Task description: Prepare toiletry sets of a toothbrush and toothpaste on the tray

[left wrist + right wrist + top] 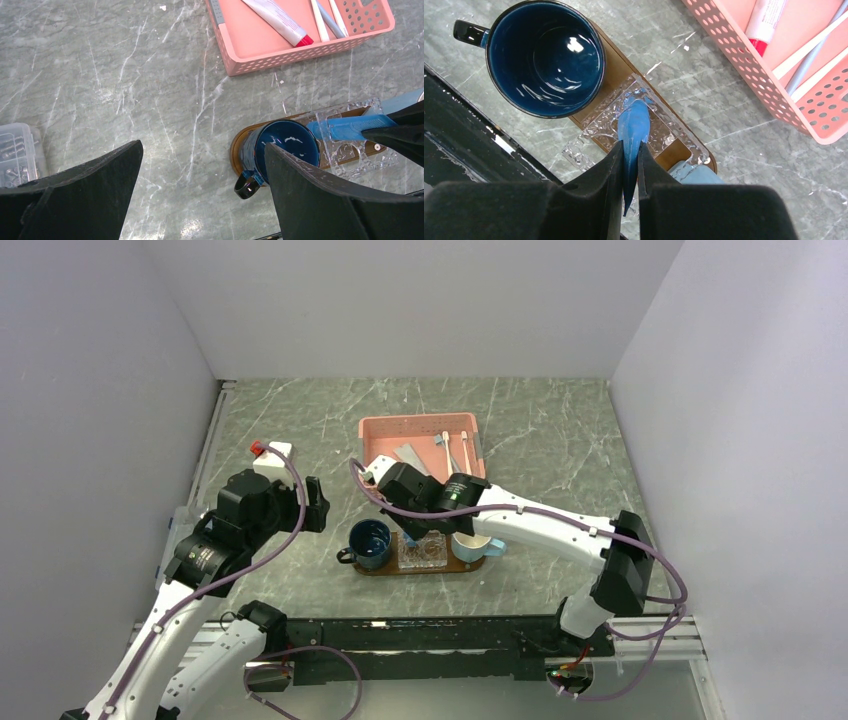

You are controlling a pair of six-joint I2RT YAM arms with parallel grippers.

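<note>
At the left, our left claw (202, 149) hangs spread over the worktop (100, 75). Next comes the tray (674, 152), a dark blue mug (546, 57) on its left end. Our right claw (630, 150) pinches the toothpaste (633, 122) over the tray's clear dish (664, 131), a pale blue mug (478, 543) at the right end. Toothbrushes (320, 20) lie in the pink basket (300, 55) behind.

The grey-green marble-patterned tabletop (300, 430) carries a pink perforated plastic basket (385, 440) toward the back and a dark-brown glossy oval wooden tray (616, 59) nearer the front. A clear plastic box of small metal parts (17, 150) also rests on the tabletop.
</note>
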